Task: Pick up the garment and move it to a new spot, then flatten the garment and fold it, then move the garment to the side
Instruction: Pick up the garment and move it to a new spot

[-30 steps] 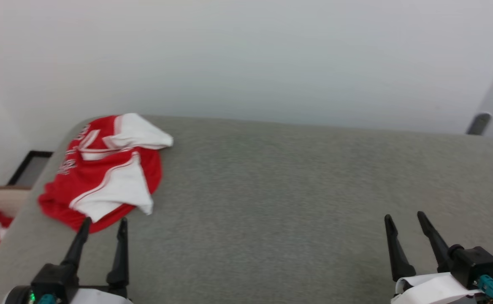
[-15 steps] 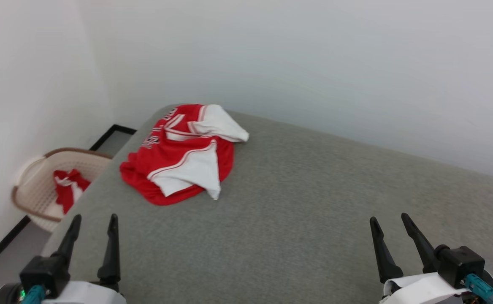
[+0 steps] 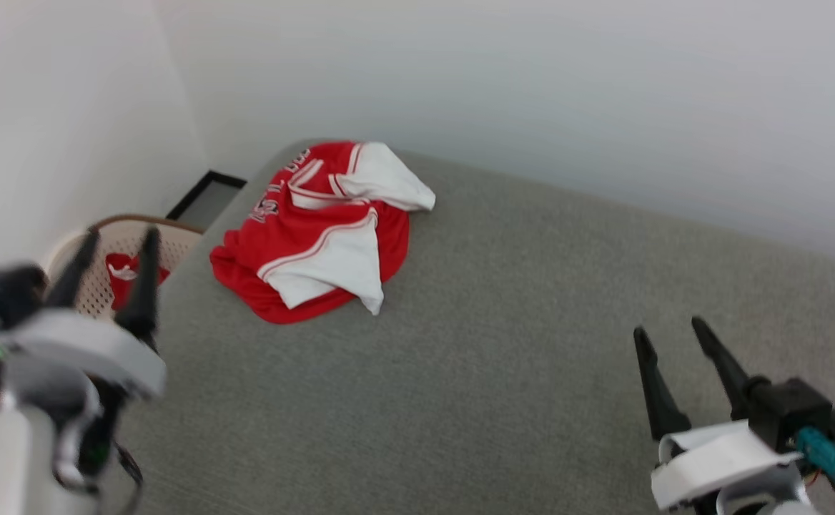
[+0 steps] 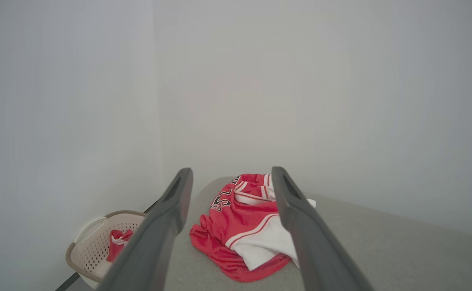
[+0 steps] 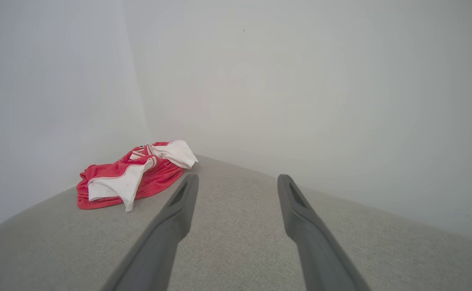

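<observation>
- Garment (image 3: 317,236), head view: a crumpled red jersey with white sleeves and striped trim lies on the grey surface (image 3: 496,372) at about 10 o'clock from the middle, close to the surface's far rounded corner, with lettering showing along its 11 o'clock edge
- Head view: the left gripper (image 3: 121,232) is raised at 9 o'clock, blurred, its two dark fingers (image 3: 147,279) spread wide and pointing towards 12; it stands well apart from the garment, in front of a pale perforated basket (image 3: 139,219) that holds a small red-and-white cloth wad (image 3: 128,275)
- Head view: the right gripper (image 3: 668,327) sits at 4 o'clock over the grey surface, jaws wide, far from the garment
- Left wrist view: the left gripper (image 4: 232,170) has its jaws wide apart; the garment (image 4: 240,230) shows between them towards 6 o'clock, lying beyond the tips, and the right-hand finger covers part of its white sleeve; the basket (image 4: 86,246) with the cloth wad (image 4: 116,242) sits at 8 o'clock, lower than the surface
- Right wrist view: the right gripper (image 5: 238,178) is wide open above the grey surface (image 5: 236,242); the garment (image 5: 135,178) lies at 9 o'clock, beyond the left-hand finger and not touching it, near the plain pale wall (image 5: 300,81)
</observation>
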{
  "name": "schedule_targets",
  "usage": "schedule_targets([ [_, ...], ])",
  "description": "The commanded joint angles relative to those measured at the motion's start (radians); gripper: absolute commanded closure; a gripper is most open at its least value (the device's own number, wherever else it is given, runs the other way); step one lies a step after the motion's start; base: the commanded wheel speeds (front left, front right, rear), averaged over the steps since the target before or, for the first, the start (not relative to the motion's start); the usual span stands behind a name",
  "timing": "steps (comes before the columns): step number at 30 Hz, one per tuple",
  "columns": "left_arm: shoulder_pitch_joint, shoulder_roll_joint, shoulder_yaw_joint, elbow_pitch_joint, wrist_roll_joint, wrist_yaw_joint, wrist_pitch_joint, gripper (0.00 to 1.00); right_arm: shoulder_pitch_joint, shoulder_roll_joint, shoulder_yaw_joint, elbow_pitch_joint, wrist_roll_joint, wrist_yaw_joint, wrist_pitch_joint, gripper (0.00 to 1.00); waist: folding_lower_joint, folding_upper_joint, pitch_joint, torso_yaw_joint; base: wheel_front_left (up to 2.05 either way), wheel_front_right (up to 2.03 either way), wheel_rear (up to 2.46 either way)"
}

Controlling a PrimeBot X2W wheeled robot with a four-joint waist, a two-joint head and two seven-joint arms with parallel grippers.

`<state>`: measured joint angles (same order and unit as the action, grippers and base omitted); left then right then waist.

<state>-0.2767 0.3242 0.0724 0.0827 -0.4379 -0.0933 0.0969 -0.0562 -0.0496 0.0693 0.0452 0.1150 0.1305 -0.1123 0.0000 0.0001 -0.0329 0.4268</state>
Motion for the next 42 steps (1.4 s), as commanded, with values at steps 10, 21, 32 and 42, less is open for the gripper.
schedule_targets([
  [10, -0.358, 0.092, 0.009, 0.255, -0.125, -0.024, 0.155, 0.00, -0.087, -0.046, -0.026, -0.138, -0.038, 0.000, 0.064, 0.00, 0.0000, -0.0001, 0.337, -0.181, 0.00, 0.00, 0.00],
  [21, -0.613, 0.128, -0.049, 0.562, -0.176, -0.017, 0.383, 0.00, -0.134, -0.074, -0.035, -0.260, -0.042, 0.000, 0.106, 0.00, 0.0000, -0.0001, 0.523, -0.244, 0.00, 0.00, 0.00],
  [32, -0.751, 0.153, -0.100, 0.856, -0.166, -0.011, 0.506, 0.00, -0.150, -0.088, -0.035, -0.315, -0.046, 0.000, 0.137, 0.00, 0.0000, -0.0001, 0.588, -0.279, 0.00, 0.00, 0.00],
  [42, -0.771, 0.103, -0.157, 1.021, -0.145, -0.021, 0.503, 0.13, -0.133, -0.089, -0.041, -0.339, -0.044, 0.000, 0.160, 0.00, 0.0000, -0.0001, 0.579, -0.276, 0.00, 0.00, 0.00],
])
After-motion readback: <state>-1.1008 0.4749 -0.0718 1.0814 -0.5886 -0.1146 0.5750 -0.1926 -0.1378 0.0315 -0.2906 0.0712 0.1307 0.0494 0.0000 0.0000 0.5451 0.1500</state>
